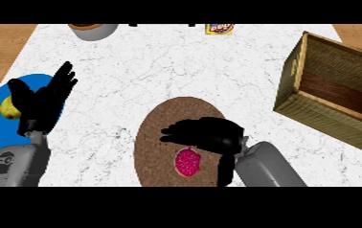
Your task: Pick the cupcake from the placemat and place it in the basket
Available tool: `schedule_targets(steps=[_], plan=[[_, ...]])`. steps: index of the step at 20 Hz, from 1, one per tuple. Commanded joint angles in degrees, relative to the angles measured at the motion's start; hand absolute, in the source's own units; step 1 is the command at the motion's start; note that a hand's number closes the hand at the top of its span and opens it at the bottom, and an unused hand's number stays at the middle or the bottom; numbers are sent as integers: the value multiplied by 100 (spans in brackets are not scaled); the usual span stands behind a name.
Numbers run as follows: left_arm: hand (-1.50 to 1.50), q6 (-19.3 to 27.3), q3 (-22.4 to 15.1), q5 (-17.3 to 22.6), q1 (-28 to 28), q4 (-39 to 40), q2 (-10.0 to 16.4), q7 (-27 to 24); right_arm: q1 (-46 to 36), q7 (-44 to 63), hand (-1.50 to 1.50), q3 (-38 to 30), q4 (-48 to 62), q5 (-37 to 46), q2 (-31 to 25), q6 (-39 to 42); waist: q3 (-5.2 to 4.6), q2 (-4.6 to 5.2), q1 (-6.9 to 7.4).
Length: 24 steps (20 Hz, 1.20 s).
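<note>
The surface (176,64) is white marble with grey veins, and a strip of wood shows past it at both upper corners. A round brown placemat (159,126) lies on it, low in the middle of the head view.

The right hand (209,133) hangs over the near half of the placemat, with its fingers (170,130) reaching toward the left and its thumb (226,169) pointing down toward the near edge. The two are spread apart, not closed together. The pink cupcake (188,163) sits on the placemat in the gap between them, its top edge hidden under the hand. Whether the hand touches it cannot be told.

The left hand (42,100) rests open at the left edge with its fingers up, above a blue plate (32,81). A yellow thing (8,108) lies on that plate, partly hidden.

The woven basket (293,78) stands at the right edge, well apart from the placemat, showing a dark brown inner floor. At the far edge a grey bowl (99,32) holds something brown, and a small yellow packet (219,28) lies to its right.
</note>
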Motion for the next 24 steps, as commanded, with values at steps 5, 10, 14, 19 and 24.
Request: schedule_targets(steps=[5,10,14,19,24], plan=[[0,35,74,-301,-158,415,-241,-279,407,198,-150,315,-75,688,286,-470,-1,4,-12],[0,-153,222,-245,-11,-166,-95,189,274,-41,-150,278,229,1009,289,-561,0,-2,3],[0,-259,352,-150,-54,88,-63,-35,183,-284,150,584,21,1361,-51,-650,-1,1,-12],[0,-204,219,-316,201,-346,-257,52,672,-357,150,888,415,1695,218,-1443,1,-4,-3],[0,89,26,-565,313,-466,-598,118,189,86,150,1037,562,1620,549,-1117,1,-3,22]])
